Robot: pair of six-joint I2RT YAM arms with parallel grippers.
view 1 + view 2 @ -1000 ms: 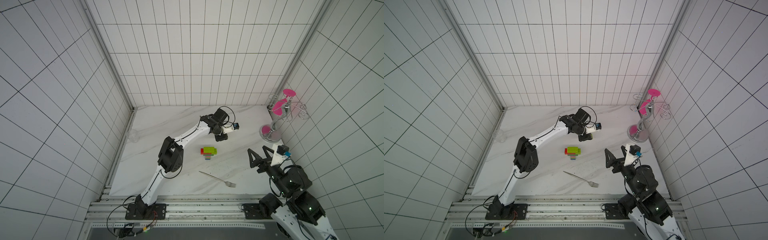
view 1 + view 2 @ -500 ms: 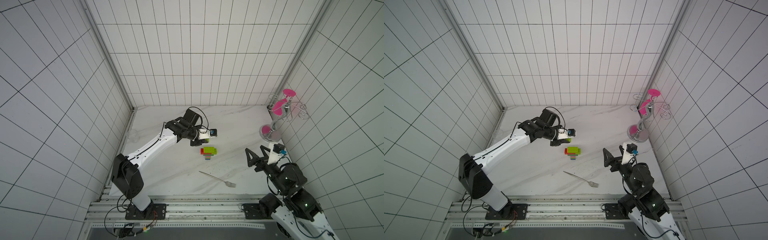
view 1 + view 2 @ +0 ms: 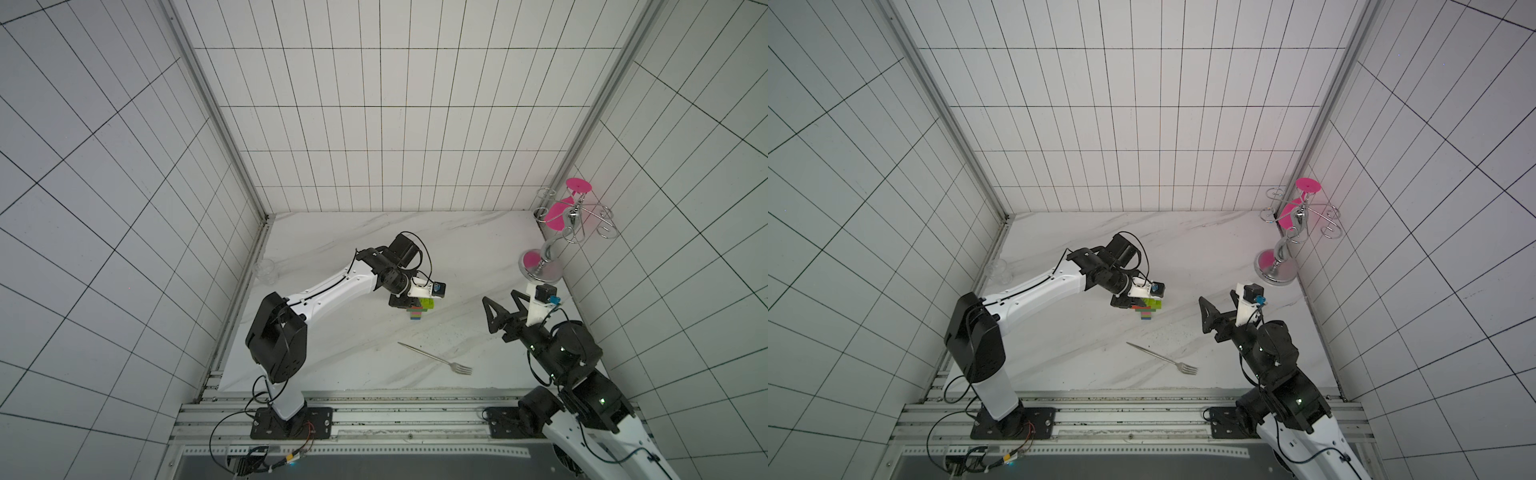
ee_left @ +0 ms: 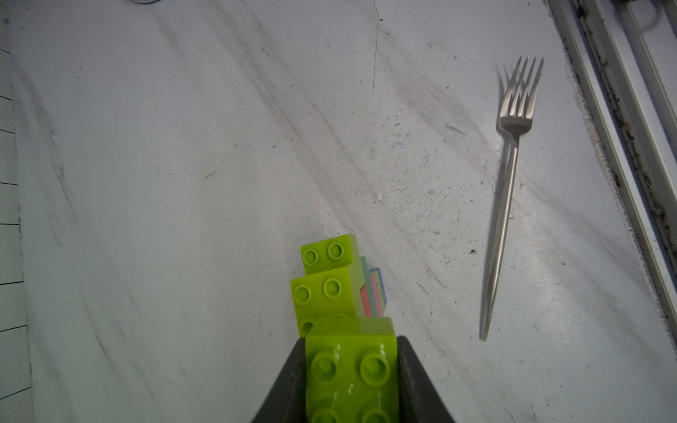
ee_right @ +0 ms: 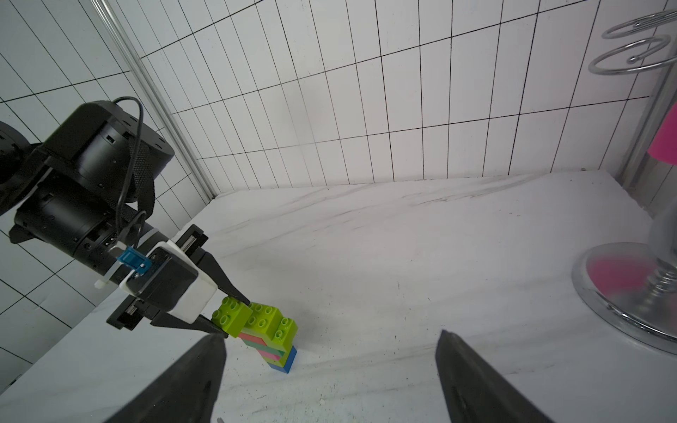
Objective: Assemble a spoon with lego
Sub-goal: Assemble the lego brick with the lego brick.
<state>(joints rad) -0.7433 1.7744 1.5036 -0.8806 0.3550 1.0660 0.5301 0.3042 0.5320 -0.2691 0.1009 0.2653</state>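
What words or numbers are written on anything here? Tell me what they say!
No words or numbers can be read anywhere.
Lime brick: any lettering on its bumps is too faint to read.
Fork and brick stack: no writing shows.

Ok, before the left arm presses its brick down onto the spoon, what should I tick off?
1. Left gripper shut on the lime brick: ok.
2. Spoon standing upright on its blue base: ok.
3. Brick brought to the spoon's top lime layer: ok.
4. Brick lined up with that layer's studs: cannot tell; it looks tilted in the right wrist view.
5. Right gripper open and apart from the spoon: ok.
6. Fork lying apart from the spoon: ok.
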